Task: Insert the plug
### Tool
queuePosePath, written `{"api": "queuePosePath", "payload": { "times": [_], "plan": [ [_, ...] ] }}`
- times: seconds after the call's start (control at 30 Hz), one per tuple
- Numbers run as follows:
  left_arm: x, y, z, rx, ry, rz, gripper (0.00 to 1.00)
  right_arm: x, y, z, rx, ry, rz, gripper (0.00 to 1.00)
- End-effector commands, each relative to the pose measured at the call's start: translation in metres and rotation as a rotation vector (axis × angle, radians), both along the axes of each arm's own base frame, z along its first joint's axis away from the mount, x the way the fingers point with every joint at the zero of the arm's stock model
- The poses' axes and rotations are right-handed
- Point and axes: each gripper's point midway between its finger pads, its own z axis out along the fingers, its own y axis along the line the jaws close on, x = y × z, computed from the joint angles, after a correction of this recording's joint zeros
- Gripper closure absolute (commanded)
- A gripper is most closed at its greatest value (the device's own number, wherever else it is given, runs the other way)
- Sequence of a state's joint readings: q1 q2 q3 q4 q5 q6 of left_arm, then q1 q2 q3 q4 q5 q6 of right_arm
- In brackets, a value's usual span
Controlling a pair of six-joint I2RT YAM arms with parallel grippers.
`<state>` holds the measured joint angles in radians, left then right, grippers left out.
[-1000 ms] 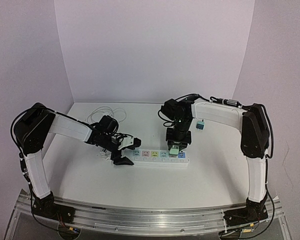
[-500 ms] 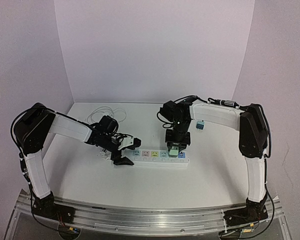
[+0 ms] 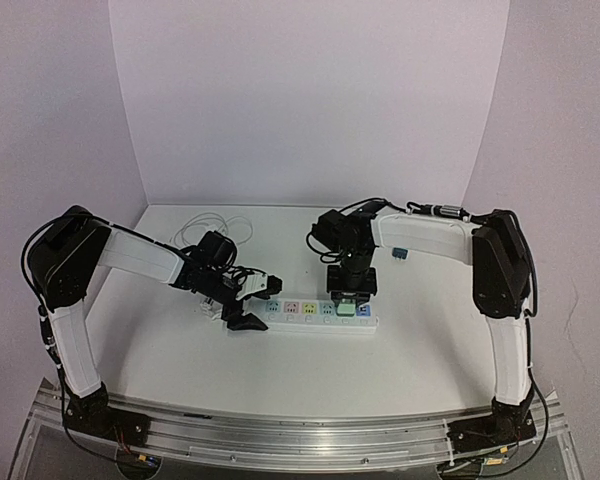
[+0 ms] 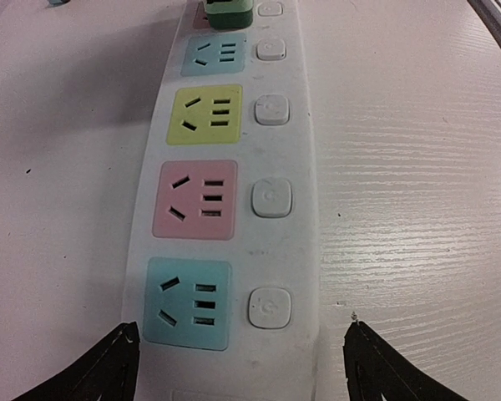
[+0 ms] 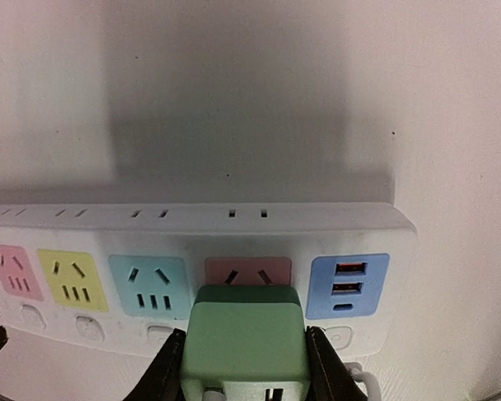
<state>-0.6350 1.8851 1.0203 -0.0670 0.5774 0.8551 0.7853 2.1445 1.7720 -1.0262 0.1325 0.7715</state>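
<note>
A white power strip (image 3: 320, 314) with coloured sockets lies across the table's middle. My right gripper (image 3: 347, 296) is shut on a green plug (image 5: 245, 342) and holds it over the strip's red socket (image 5: 248, 271), beside the blue USB block (image 5: 347, 286); whether the prongs are in the socket is hidden. My left gripper (image 3: 248, 304) is open, its black fingertips (image 4: 108, 372) straddling the strip's left end by the teal socket (image 4: 188, 302). The green plug (image 4: 228, 12) also shows far up the strip in the left wrist view.
A coiled white cable (image 3: 212, 230) lies at the back left. A small teal block (image 3: 399, 253) sits by the right arm. The strip's pink (image 4: 195, 200) and yellow (image 4: 204, 114) sockets are free, each with a white switch (image 4: 271, 199).
My right gripper has moved the green plug slightly down over the strip. The left arm has not moved.
</note>
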Motion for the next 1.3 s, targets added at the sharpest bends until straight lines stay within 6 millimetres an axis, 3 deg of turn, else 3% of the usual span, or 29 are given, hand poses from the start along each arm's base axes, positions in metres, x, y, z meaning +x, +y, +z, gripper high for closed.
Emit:
{"api": "queuePosePath", "payload": {
  "times": [0.0,0.27,0.47,0.6,0.73,0.83,1.03,1.27],
  "plan": [
    [-0.002,-0.003,0.004,-0.025,0.005,-0.006,0.16,-0.024,-0.023,-0.063,-0.153,0.129,0.01,1.0],
    [-0.003,-0.003,0.004,-0.024,0.003,-0.008,0.16,-0.034,-0.03,-0.09,-0.194,0.188,0.031,1.0],
    [-0.003,-0.002,0.004,-0.024,0.003,-0.006,0.16,-0.038,-0.035,-0.094,-0.208,0.199,0.025,1.0],
    [-0.003,-0.002,0.004,-0.024,0.001,-0.007,0.16,-0.033,-0.029,-0.085,-0.184,0.177,0.031,0.95],
    [-0.003,-0.002,0.005,-0.027,-0.003,-0.009,0.15,-0.023,-0.017,-0.07,-0.134,0.146,0.032,0.62],
    [-0.003,-0.002,0.005,-0.026,-0.004,-0.01,0.15,-0.015,-0.007,-0.054,-0.097,0.107,0.034,0.5],
    [-0.004,-0.002,0.005,-0.027,-0.004,-0.012,0.15,0.001,0.007,-0.025,-0.036,0.035,0.064,0.39],
    [-0.004,-0.002,0.005,-0.027,-0.008,-0.012,0.15,0.002,0.013,0.012,0.032,-0.016,0.092,0.37]
  ]
}}
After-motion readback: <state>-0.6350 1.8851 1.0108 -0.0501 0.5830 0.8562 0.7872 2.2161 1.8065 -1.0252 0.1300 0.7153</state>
